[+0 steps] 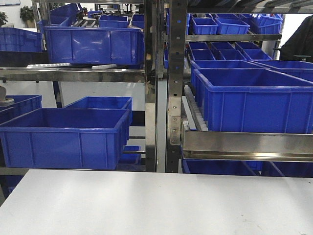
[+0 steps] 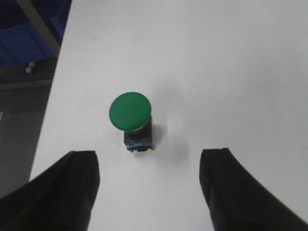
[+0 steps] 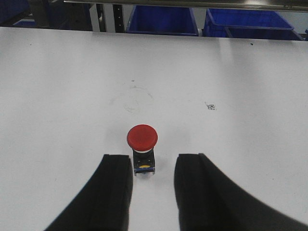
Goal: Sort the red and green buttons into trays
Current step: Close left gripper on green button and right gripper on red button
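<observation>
Judging by size first, the biggest hazard is sitting behind the work: a metal rack [image 1: 174, 73] is carrying deep blue crates [image 1: 63, 142], while neither the green tray nor the red tray is showing in any view. A carry made without a tray in sight could be ending in the wrong container. Next, the white bench [image 1: 156, 205] is running out not far to one side of the green button [image 2: 130, 111], so a sideways shove could be sending it over the edge. The left gripper [image 2: 149, 159] is hanging wide open, fingers well apart and touching nothing, with the green button just ahead of the gap. The right gripper [image 3: 154, 161] is also open, though narrower, and the red button [image 3: 142, 136] is standing right at its fingertips, closer to one finger than the other. Whichever finger is arriving first may be pushing it aside. Both buttons are looking top-heavy, a broad round cap over a small dark body, so a squeeze on the cap could be slipping or tipping them.

As for containers, the large near crates are showing bare blue floors where their insides are visible; the smaller ones higher up are too distant to judge. Both buttons are standing on the bench, in no container.
</observation>
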